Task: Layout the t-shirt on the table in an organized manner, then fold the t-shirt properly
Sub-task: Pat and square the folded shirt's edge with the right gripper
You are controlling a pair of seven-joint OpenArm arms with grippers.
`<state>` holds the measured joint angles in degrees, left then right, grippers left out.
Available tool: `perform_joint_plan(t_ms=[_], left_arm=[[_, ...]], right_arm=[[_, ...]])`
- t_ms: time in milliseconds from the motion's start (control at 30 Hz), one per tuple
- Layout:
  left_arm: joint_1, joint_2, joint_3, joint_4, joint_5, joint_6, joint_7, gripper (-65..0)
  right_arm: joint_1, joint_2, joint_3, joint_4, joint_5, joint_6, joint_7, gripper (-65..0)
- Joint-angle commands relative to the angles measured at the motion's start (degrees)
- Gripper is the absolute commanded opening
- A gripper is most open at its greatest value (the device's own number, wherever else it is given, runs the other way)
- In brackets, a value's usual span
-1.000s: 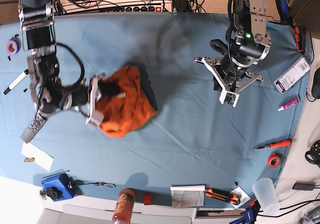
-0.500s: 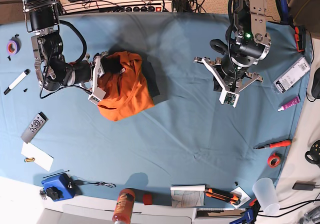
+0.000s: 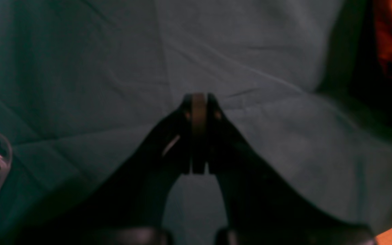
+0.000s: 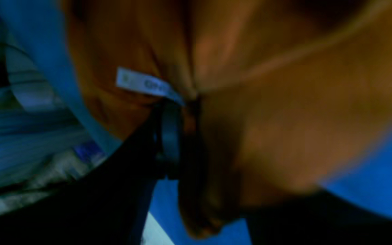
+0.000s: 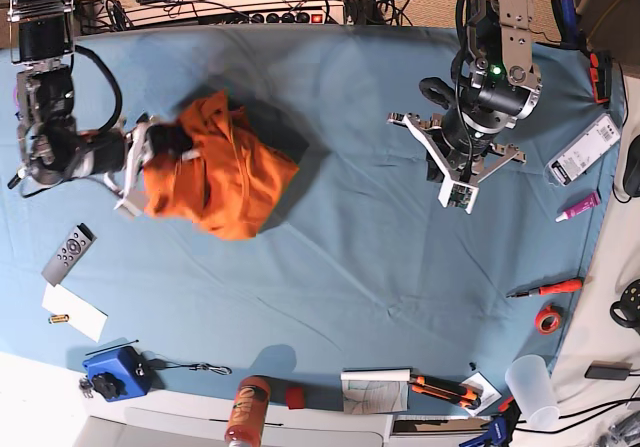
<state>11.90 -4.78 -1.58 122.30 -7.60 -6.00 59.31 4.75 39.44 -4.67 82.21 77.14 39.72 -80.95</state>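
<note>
**Gathering the crumpled shirt before spreading it**

Hauling nothing flat yet — we are looking at the t-shirt [image 5: 215,177] held as a bunched orange heap above the table [image 5: 350,257] by our right gripper, well to the left of our left gripper [image 5: 455,172] in the base view. Our right gripper [image 4: 182,136] is pinching a fold of cloth right beside the white neck label [image 4: 145,85], with fabric sitting between the jaws, though blur is hiding how firmly they are biting. Our left gripper is hanging over bare teal cloth with its fingers [image 3: 198,112] pressed together, holding nothing.

We are judging the garment as light, limp and prone to sagging — it is offering no stiffness. Taking it by the collar seam or shoulder hems seems wisest, since doubled stitching is resisting slip better than a single loose layer.
</note>
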Motion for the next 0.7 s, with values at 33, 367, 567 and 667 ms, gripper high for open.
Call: perform_joint_plan(t_ms=[33, 367, 567, 667], left_arm=[[-0.3, 0.0, -0.1, 1.1, -0.2, 0.0, -1.5, -65.0], [0.0, 0.0, -0.1, 1.1, -0.2, 0.0, -1.3, -65.0], [0.0, 0.0, -0.1, 1.1, -0.2, 0.0, -2.0, -65.0], [0.0, 0.0, -0.1, 1.1, -0.2, 0.0, -1.9, -65.0]], right_arm=[[0.9, 1.2, 2.7, 0.7, 2.9, 0.3, 0.9, -49.3], [0.9, 4.5, 3.7, 0.7, -2.0, 0.3, 0.9, -49.3], [1.1, 3.7, 3.7, 0.7, -10.4, 0.3, 0.9, -49.4], [1.8, 1.8, 3.7, 0.7, -19.3, 0.3, 0.9, -54.1]])
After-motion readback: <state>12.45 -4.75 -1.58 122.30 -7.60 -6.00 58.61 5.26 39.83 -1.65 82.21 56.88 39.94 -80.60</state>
